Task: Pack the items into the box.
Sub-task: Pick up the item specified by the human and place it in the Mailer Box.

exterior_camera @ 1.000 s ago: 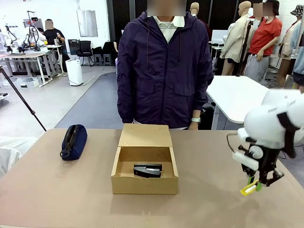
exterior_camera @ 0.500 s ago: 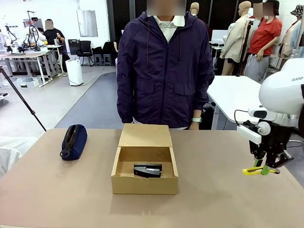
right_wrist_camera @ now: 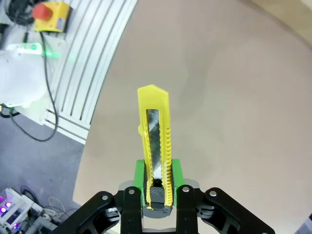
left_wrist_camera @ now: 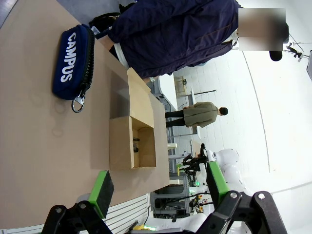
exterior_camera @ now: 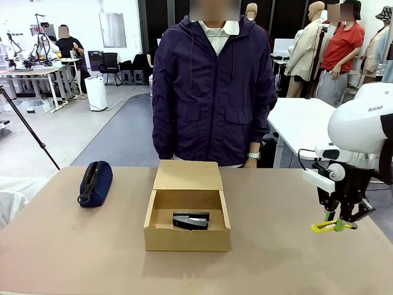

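The tan cardboard box [exterior_camera: 187, 238] stands open at mid-table, its flap lid folded back toward the person. A black stapler-like device [exterior_camera: 191, 220] lies inside it. My right gripper [exterior_camera: 338, 222] hangs above the table's right side, shut on the yellow utility knife [exterior_camera: 324, 227], which sticks out level to the left. In the right wrist view the knife [right_wrist_camera: 156, 141] points straight out from between the green pads of the right gripper [right_wrist_camera: 157, 195]. My left gripper [left_wrist_camera: 158, 187] is open and holds nothing; the box [left_wrist_camera: 119, 151] lies well ahead of it.
A navy zippered pouch [exterior_camera: 95, 182] lies left of the box and reads CAMPUS [left_wrist_camera: 73, 56] in the left wrist view. A person in a dark jacket [exterior_camera: 212, 92] stands at the far edge behind the box. The table's right edge lies just past the right gripper.
My right arm has lifted and turned its wrist, so the knife went from tilted and low to level and higher. Over the last half second it drifted slightly left.
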Tool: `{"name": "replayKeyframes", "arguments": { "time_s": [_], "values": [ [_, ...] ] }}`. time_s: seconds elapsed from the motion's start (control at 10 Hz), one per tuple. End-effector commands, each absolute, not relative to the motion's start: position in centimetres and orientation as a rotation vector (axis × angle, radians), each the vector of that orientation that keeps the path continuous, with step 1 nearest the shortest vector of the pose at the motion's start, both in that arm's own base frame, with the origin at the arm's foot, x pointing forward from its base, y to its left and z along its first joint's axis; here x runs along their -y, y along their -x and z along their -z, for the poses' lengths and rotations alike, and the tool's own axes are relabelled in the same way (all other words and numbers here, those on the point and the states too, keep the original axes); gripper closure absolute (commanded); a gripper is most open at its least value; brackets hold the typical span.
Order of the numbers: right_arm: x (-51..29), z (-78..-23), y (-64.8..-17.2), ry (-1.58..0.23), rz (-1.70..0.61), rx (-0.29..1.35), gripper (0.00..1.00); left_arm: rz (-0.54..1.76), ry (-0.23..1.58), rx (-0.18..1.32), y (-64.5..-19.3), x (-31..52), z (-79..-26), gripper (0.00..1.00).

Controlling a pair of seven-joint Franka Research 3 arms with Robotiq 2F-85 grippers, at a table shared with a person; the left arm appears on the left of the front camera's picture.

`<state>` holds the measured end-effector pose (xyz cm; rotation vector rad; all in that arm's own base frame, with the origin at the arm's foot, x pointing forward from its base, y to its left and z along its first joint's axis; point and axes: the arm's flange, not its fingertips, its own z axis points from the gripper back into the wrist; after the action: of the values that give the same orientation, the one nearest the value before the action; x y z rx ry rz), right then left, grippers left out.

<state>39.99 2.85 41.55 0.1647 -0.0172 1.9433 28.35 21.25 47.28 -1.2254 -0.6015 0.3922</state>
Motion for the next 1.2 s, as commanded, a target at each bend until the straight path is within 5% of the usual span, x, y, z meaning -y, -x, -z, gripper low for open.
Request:
{"name": "replayKeyframes", "arguments": {
  "time_s": [0.0, 0.2, 0.6, 1.1],
  "values": [
    [-7.3, -44.3, -44.9, -0.098, -1.917, -0.006, 1.00, -0.380, 1.239, 0.620, -28.4, -21.2, -47.4, 0.00],
    [-14.9, -47.5, -53.6, -0.078, -1.837, 0.057, 1.00, -0.380, 1.239, 0.620, -28.4, -21.2, -47.4, 0.00],
    [-32.0, -47.7, -61.4, -0.152, -2.158, 0.029, 1.00, -0.380, 1.239, 0.620, -28.4, -21.2, -47.4, 0.00],
    [-38.9, -44.6, -53.4, -0.367, -2.175, -0.070, 1.00, -0.380, 1.239, 0.620, -28.4, -21.2, -47.4, 0.00]
  ]
}}
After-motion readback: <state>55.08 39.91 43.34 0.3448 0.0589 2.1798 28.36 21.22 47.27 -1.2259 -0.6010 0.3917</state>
